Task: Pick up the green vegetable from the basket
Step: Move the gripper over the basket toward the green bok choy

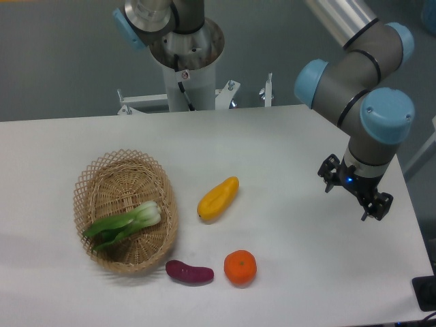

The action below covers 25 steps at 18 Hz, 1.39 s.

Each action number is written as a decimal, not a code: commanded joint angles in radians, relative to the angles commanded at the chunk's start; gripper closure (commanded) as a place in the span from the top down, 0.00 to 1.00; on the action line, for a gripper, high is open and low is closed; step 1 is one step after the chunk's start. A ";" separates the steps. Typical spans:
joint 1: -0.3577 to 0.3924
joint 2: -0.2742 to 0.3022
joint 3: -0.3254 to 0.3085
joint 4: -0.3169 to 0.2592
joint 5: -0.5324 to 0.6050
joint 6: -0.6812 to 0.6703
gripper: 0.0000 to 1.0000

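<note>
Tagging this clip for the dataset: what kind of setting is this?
Likely a robotics lab bench, not a kitchen: a UR5e arm with its gripper over a plain white table, grey backdrop, and produce staged around a wicker basket holding bok choy.

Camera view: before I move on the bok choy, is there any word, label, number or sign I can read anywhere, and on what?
None can be read.
Small red mark on the robot base column: too small to tell whether it is text.
Basket, green vegetable, hand and table: no text visible.
</note>
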 joint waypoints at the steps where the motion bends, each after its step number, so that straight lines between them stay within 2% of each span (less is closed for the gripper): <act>1: 0.000 0.000 -0.003 0.000 0.002 0.000 1.00; 6: -0.005 0.002 -0.006 0.002 0.002 -0.008 1.00; 16: -0.083 0.035 -0.063 -0.002 -0.009 -0.118 1.00; 22: -0.173 0.097 -0.161 0.003 -0.014 -0.234 1.00; 25: -0.230 0.113 -0.187 0.006 -0.014 -0.311 1.00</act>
